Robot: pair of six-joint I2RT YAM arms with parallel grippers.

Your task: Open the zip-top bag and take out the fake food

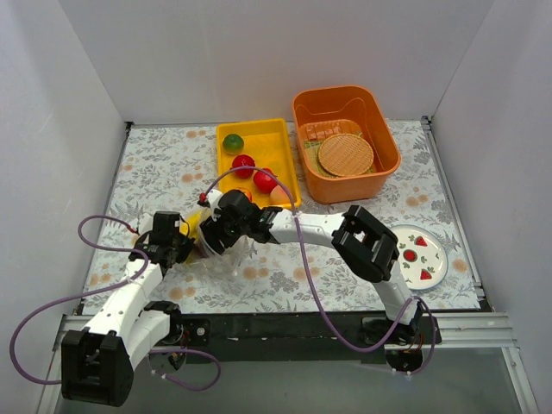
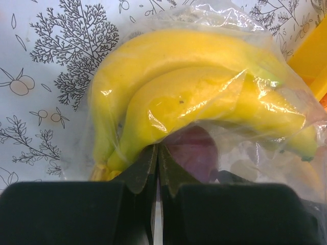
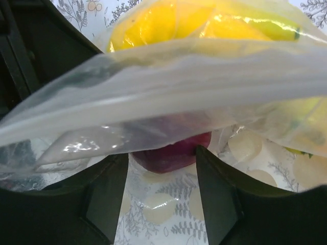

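The zip-top bag (image 2: 225, 20), clear crinkly film, lies on the flowered tablecloth (image 1: 164, 164) left of the table's middle, between the two claws. Inside are a smooth, curved yellow banana bunch (image 2: 168, 76) and a rounded glossy purple piece (image 3: 173, 153). The left claw (image 2: 156, 155) is clenched on the film. The right claw (image 3: 161, 153) is released, fingers apart under the bag's cloudy edge. The yellow plastic tray (image 1: 269, 136) holds a green ball (image 1: 233, 142) and two red balls (image 1: 243, 164).

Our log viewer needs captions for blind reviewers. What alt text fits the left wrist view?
A clear zip-top bag holding yellow toy bananas and a purple piece lies on a floral-print tablecloth. The left hand, fingers pressed together, appears to pinch the bag's near edge at the bottom of the frame.
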